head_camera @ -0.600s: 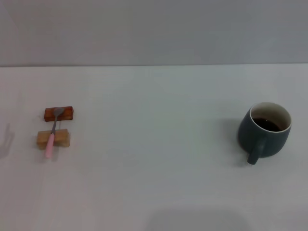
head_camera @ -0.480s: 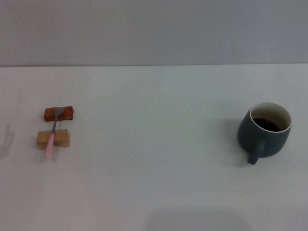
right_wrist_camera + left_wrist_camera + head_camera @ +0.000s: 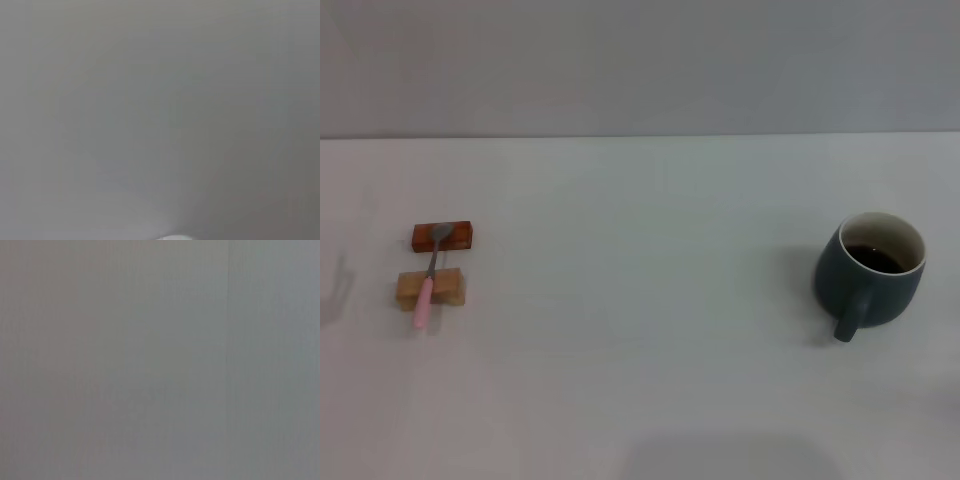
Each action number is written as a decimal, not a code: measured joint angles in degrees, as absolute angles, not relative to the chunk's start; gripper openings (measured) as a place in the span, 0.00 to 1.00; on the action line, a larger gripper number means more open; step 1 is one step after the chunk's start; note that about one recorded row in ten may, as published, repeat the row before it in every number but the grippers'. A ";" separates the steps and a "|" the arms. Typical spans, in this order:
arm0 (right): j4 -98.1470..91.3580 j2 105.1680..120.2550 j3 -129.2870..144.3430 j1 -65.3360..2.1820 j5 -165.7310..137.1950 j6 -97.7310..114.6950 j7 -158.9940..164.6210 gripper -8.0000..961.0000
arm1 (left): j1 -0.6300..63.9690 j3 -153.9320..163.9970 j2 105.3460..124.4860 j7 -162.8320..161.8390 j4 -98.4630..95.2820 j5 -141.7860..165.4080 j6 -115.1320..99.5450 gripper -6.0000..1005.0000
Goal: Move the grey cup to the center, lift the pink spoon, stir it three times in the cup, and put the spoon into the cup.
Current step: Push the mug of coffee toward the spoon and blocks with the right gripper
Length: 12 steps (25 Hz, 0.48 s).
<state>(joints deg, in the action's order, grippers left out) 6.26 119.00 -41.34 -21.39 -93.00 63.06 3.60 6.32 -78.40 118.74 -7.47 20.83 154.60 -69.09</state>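
- On the right arm's side of the table [image 3: 640, 330], the grey cup [image 3: 872, 268] stood upright with dark liquid inside. It was well away from the middle, and its loop handle [image 3: 848, 320] pointed back toward the robot.
- Neither the left gripper nor the right gripper showed in any view. Both wrist cameras gave only a blank grey surface, so whether either was spread or closed could not be told, nor how near either was to its target.
- The likeliest fault was a spill. The cup held liquid, so a fast slide, a tilted lift or a bump on the rim while approaching would probably slop it over.
- A grasp on the rounded body could slip. A grasp on the handle could let the cup swing or twist, since the weight sat off to one side.
- On the left arm's side, the pink spoon [image 3: 427, 279] lay across two wooden blocks. Its metal bowl rested on the darker block [image 3: 442, 237] and its pink handle crossed the lighter block [image 3: 430, 289].
- That perch looked unsteady. A descending gripper that touched either block might roll the slim spoon off onto the table, where it would be harder to pinch.
- With cup and spoon well apart, a cup set down short of the centre would probably leave the spoon arm an awkward reach for stirring, with a risk of knocking the rim.
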 joint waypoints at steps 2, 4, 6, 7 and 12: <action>6.24 119.00 -41.31 -22.75 -94.88 61.07 3.56 0.01 | 6.65 -78.45 118.74 -7.47 20.82 154.60 -69.08 0.83; 6.23 119.00 -41.27 -23.67 -96.28 59.55 3.54 0.01 | 6.90 -78.45 118.74 -7.47 20.75 154.60 -69.04 0.83; 6.26 119.00 -41.25 -24.09 -97.13 58.84 3.53 0.01 | 7.00 -78.44 118.74 -7.47 20.70 154.60 -69.02 0.83; 6.43 119.04 -41.23 -24.71 -98.86 57.60 3.52 0.01 | 7.12 -78.42 118.74 -7.47 20.67 154.60 -68.99 0.83; 7.95 119.24 -41.22 -25.31 -103.26 56.08 3.49 0.01 | 7.23 -78.40 118.74 -7.47 20.65 154.60 -68.98 0.83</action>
